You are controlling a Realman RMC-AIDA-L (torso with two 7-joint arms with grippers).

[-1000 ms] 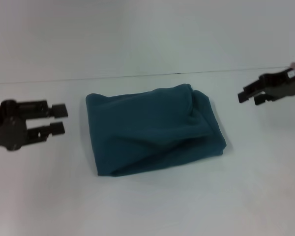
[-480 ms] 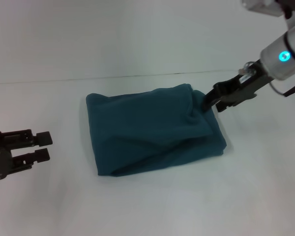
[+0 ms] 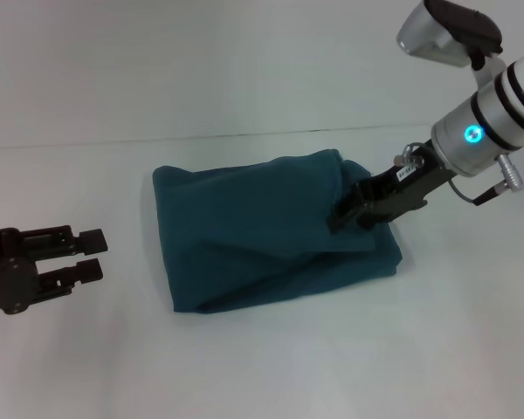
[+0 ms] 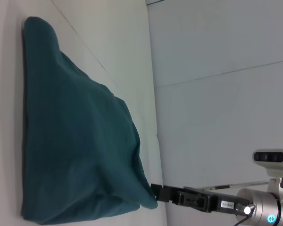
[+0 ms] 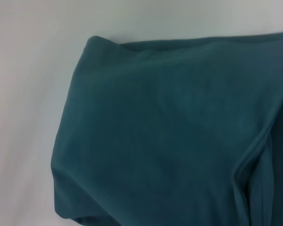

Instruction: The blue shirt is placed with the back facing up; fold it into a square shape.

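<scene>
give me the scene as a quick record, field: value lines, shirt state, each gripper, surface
shirt: the blue shirt lies folded into a rough rectangle, plain side up, right edge bunched
right gripper: the right gripper is just above the shirt's right edge; whether it grips the cloth cannot be told
left gripper: the left gripper is open, off to the shirt's left, not touching it
surface: white table

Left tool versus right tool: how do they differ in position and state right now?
The left tool is open, off the blue shirt, apart from its left edge. The right tool is just above the shirt's right side; its opening is hidden. Both are black.
</scene>
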